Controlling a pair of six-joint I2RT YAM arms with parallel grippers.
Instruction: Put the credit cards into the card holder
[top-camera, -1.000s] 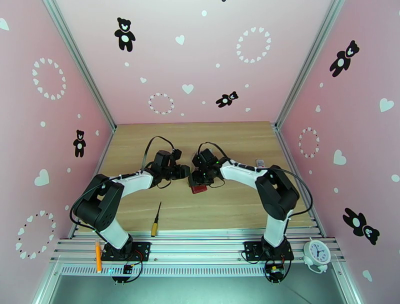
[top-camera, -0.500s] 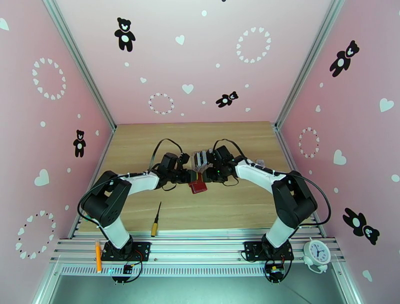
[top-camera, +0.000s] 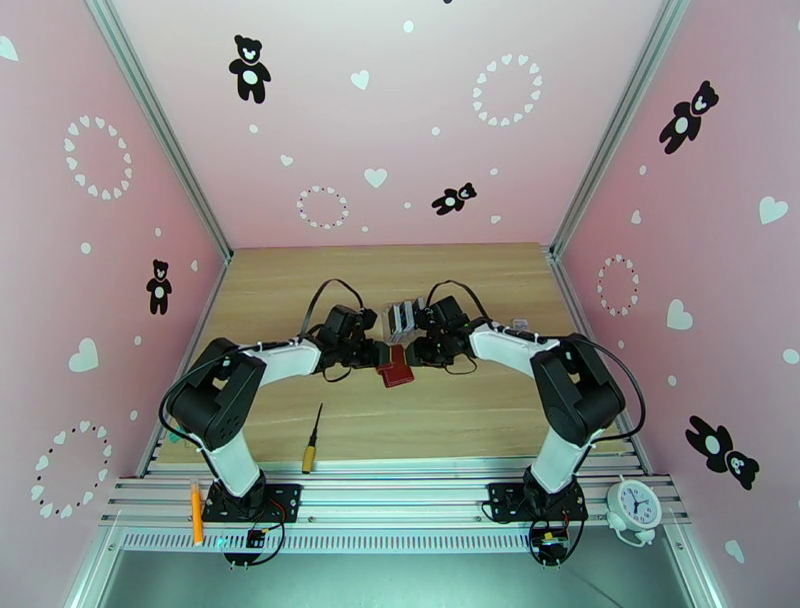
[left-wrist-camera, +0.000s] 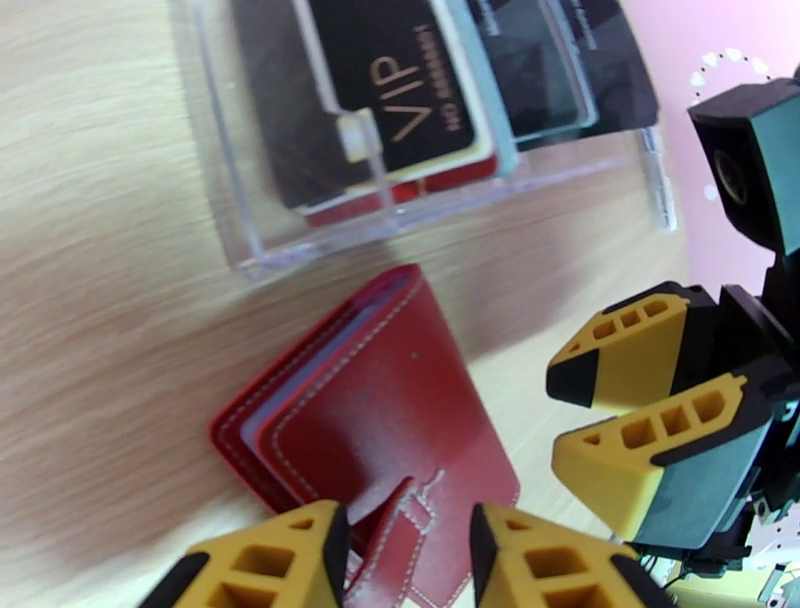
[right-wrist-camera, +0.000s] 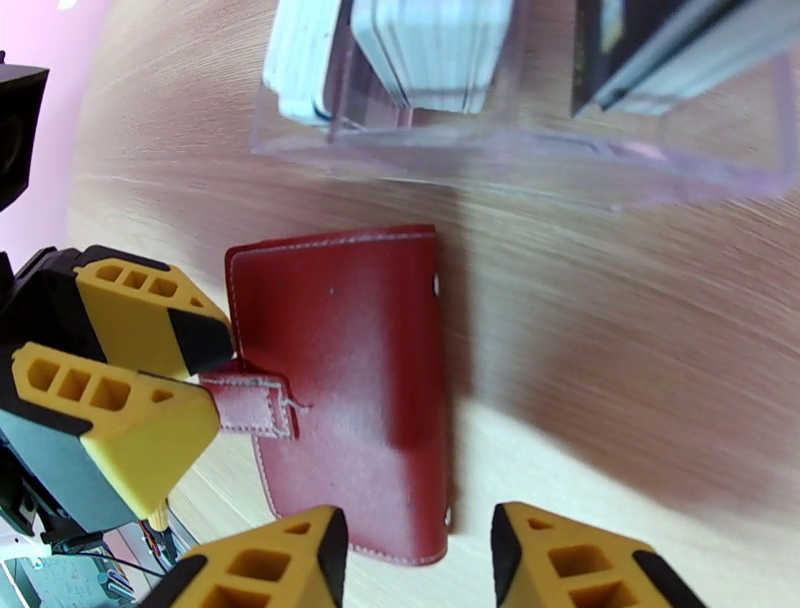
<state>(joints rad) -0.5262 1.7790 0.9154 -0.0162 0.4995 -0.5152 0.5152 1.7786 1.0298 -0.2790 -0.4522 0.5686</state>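
Note:
The card holder (top-camera: 397, 372), a dark red wallet, lies closed on the wooden table (top-camera: 450, 420) just in front of a clear plastic rack (top-camera: 402, 318). In the rack stand the credit cards (left-wrist-camera: 400, 90), a black VIP one in front; stacked card edges (right-wrist-camera: 430, 50) show from the other side. My left gripper (left-wrist-camera: 405, 530) is at the wallet's left edge, jaws partly apart, with the unsnapped tab (right-wrist-camera: 245, 400) reaching between its fingers (right-wrist-camera: 130, 330). My right gripper (right-wrist-camera: 420, 530) is open at the wallet's right edge, straddling a corner; whether it touches the wallet is unclear. Both show from above, left (top-camera: 378, 352) and right (top-camera: 413, 350).
A screwdriver with a yellow handle (top-camera: 312, 442) lies near the front edge. An orange pencil (top-camera: 196, 512) and a white clock (top-camera: 633, 505) rest on the metal rail by the arm bases. A small object (top-camera: 520, 325) sits at the right of the table.
The right gripper moved right, clearing the view of the rack, which was hidden a second ago, and both grippers are now at the wallet's two sides. The right jaws narrowed a little. The wallet stayed where it was.

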